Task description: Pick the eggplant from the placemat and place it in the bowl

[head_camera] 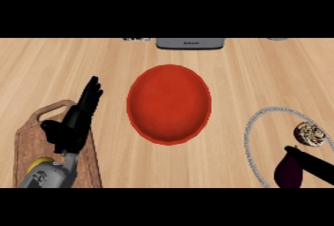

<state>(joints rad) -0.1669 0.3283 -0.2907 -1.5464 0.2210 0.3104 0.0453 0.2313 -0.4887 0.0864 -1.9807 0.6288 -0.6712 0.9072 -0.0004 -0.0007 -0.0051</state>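
Step in hand: grasp. The dark purple eggplant [287, 174] sits on the round grey-rimmed placemat [251, 132], at the near right corner of the wooden worktop [261, 66].

Right hand [317, 166] lies against the eggplant's top; cannot tell whether it is clasped.

Left hand [77, 117] is relaxed, resting over the brown wooden board [26, 145].

Next move, as I judge it: lift the eggplant and carry it left to the red round bowl [169, 103] at mid-worktop.
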